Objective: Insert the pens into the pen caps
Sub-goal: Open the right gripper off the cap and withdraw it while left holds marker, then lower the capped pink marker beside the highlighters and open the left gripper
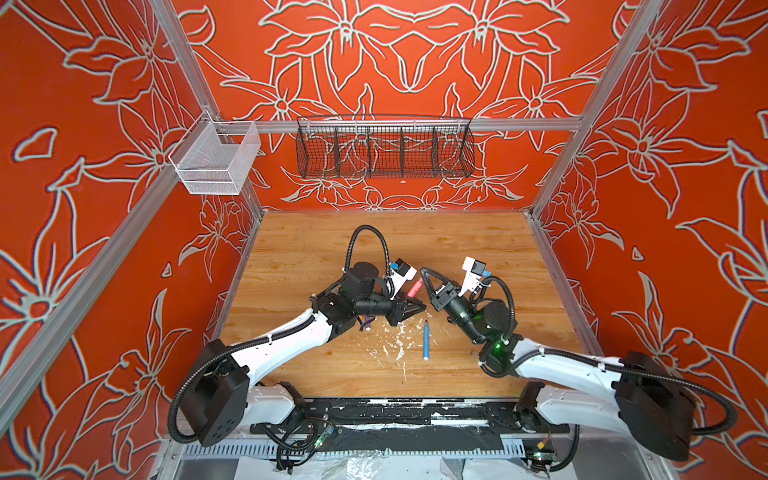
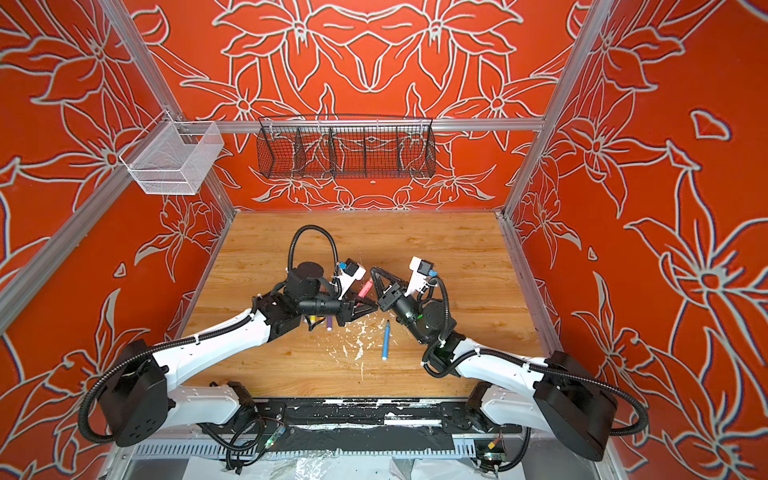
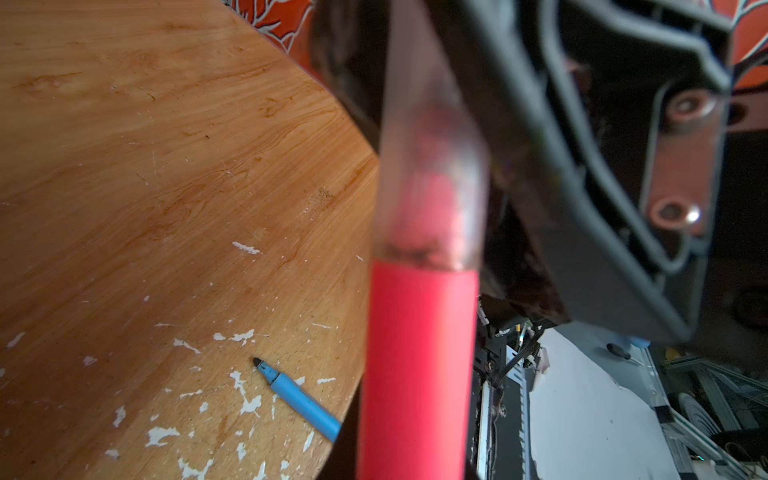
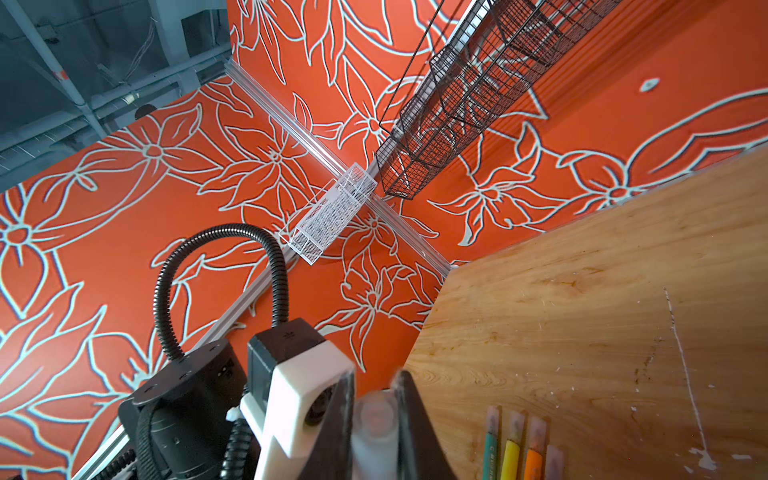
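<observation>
We list: left gripper (image 1: 412, 306), clamped on the pink-red pen (image 3: 417, 353); right gripper (image 4: 376, 386), clamped on a clear cap (image 3: 428, 166). They meet nose to nose at mid-frame in both top views, the pen tip inside the cap, for seating. Just below them on the table (image 1: 478, 249) lies the blue pen (image 1: 426, 340), uncapped; next, we judge.

The counter (image 1: 478, 249) showed a smooth, faintly glossy wood-grain finish, scuffed and spotted with chipped white paint flecks (image 1: 400, 352). The pink-red pen (image 3: 417, 365) had a matt plastic barrel, and the clear cap (image 3: 428, 187) was cloudy, smudged plastic. The blue pen (image 1: 426, 341) also looked like matt plastic. The black wire basket (image 1: 384, 151), the white mesh basket (image 1: 216, 160) and the satin-finished frame rails (image 1: 519, 124) were metal.
</observation>
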### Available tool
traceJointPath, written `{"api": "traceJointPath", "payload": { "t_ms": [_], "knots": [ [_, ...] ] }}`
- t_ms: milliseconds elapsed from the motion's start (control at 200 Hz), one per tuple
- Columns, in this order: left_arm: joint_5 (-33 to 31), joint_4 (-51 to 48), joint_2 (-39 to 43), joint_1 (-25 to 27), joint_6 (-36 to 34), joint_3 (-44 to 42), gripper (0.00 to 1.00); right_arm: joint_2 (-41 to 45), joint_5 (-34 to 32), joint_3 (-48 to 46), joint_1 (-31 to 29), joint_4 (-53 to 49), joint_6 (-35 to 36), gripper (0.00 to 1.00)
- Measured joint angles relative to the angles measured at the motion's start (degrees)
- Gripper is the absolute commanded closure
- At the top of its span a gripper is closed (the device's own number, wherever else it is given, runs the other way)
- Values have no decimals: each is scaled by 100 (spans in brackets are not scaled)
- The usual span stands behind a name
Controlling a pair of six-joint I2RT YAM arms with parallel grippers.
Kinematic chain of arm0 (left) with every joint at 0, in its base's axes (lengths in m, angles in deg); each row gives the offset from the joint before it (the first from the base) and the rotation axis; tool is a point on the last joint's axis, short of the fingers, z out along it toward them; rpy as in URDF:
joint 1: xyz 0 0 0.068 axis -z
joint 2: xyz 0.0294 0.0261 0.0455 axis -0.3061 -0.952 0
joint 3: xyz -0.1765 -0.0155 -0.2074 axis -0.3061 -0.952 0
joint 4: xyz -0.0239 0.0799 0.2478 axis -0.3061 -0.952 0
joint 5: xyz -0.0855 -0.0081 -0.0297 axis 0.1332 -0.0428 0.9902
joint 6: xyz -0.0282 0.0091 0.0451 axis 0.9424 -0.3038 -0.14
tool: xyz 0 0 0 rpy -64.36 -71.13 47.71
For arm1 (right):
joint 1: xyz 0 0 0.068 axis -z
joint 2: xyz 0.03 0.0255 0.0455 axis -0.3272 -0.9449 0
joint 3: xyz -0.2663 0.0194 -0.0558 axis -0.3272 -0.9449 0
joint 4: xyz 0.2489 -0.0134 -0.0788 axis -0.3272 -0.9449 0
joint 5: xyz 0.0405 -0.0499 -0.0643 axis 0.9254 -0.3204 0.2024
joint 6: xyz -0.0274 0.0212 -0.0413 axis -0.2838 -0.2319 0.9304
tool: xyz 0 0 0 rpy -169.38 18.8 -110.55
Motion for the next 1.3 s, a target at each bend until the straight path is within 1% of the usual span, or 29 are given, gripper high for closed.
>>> {"api": "traceJointPath", "payload": {
  "t_ms": [100,230,265,305,335,355,385,435,475,515,585,676,766,841,886,936,981,1026,1076,1301],
  "knots": [
    [197,15,63,-111,90,0,100,-166,0,76,-28,205,-26,100],
    [195,-33,179,-164,105,0,100,-227,-11,210,-61,177,-39,100],
    [160,-70,229,-175,101,0,100,-153,-22,310,-72,-85,-4,89],
    [114,-105,284,-186,87,0,100,-31,-37,448,-81,-485,35,80],
    [72,-125,337,-192,83,-2,100,125,-72,623,-101,-975,74,75],
    [22,-136,378,-192,87,-2,100,208,-83,732,-122,-1287,114,69],
    [-345,-50,452,-201,238,-2,100,369,-11,892,-197,-1853,201,61],
    [-1001,179,588,-474,492,2,100,697,96,1139,-466,-2911,345,51],
    [-1473,273,713,-697,671,-31,100,879,151,1342,-610,-3620,487,44],
    [-1912,328,883,-841,846,-122,100,1038,138,1569,-621,-4260,669,41],
    [-2470,129,1222,-732,1073,-339,100,1235,-66,1923,-310,-5141,883,35],
    [-3080,-437,1624,-299,1355,-562,100,1394,-452,2166,223,-5895,1099,32],
    [-3624,-1106,1917,170,1646,-767,100,1482,-951,2151,629,-6365,1331,31],
    [-3886,-1530,1982,424,1864,-911,100,1526,-1467,1912,765,-6408,1611,31],
    [-4019,-1720,1965,525,1980,-1014,100,1567,-1746,1624,778,-6299,1860,29],
    [-4124,-1888,1912,603,2083,-1123,100,1563,-2055,1309,798,-6277,2031,29],
    [-4192,-2022,1781,667,2157,-1182,100,1493,-2218,1150,833,-6422,2090,29],
    [-4260,-2087,1587,719,2199,-1196,100,1412,-2277,1115,885,-6533,2151,25],
    [-4293,-2083,1311,780,2212,-1191,100,1351,-2304,1117,931,-6533,2225,22],
    [-4684,-2225,63,903,2205,-911,100,1311,-2544,1123,955,-6531,2328,23]
  ]
}}
